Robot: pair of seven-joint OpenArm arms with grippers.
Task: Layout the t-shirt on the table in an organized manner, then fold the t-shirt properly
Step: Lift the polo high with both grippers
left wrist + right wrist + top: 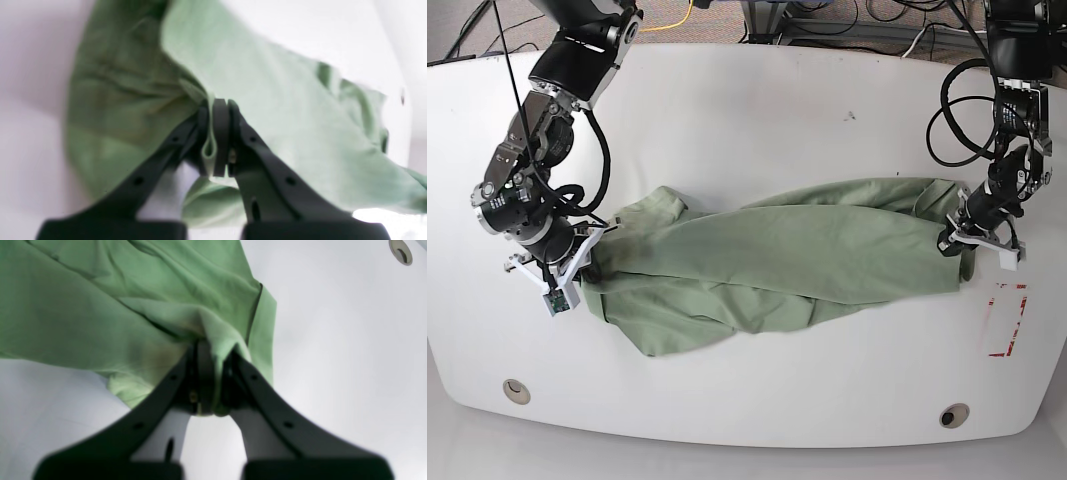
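While the base view shows the t-shirt (767, 260) stretched in a rumpled band across the white surface (747, 120) between both arms, only the wrist views show the grips. The left hand (217, 140) pinches a thin fabric fold at one end; the right hand (213, 383) clamps bunched cloth at the other.

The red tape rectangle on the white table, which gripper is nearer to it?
Left. The left gripper, pinching the sage-green shirt, sits just beside the red tape rectangle; the right gripper grips the shirt's far end across the white table.
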